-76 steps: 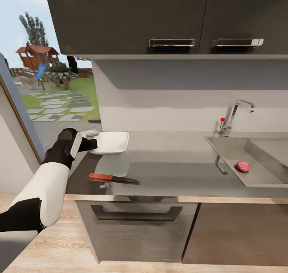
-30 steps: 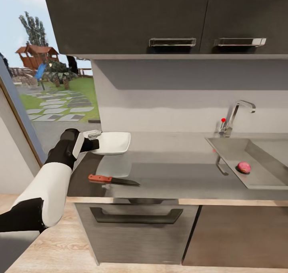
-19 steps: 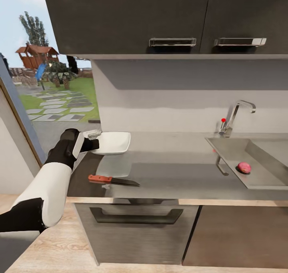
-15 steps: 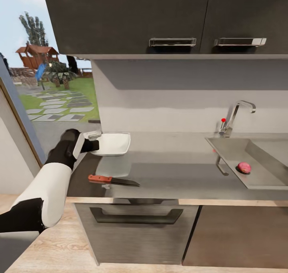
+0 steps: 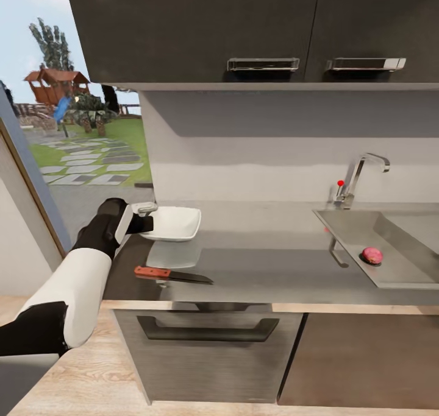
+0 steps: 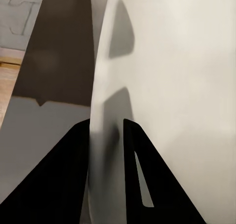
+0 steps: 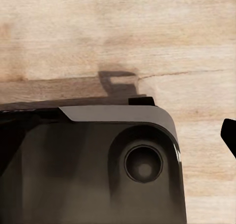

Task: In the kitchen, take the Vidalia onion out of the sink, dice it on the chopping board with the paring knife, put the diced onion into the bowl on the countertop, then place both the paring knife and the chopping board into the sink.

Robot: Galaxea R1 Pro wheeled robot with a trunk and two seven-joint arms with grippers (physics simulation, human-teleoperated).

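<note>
Left tool [image 5: 146, 216] pinching the bowl [image 5: 175, 223] rim at 9 o'clock; keep it level, set down on the table [image 5: 268, 270] gently.

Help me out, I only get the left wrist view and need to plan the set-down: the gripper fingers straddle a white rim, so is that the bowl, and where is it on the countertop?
Observer: Yes. The left gripper is shut on the rim of the bowl, near the left end of the countertop.
Operator: Anything close by?
Observer: The paring knife lies flat between the bowl and the front edge, apart from the bowl, with its red handle toward the left.
Operator: And the onion?
Observer: The onion sits in the sink, far off to the right.
</note>
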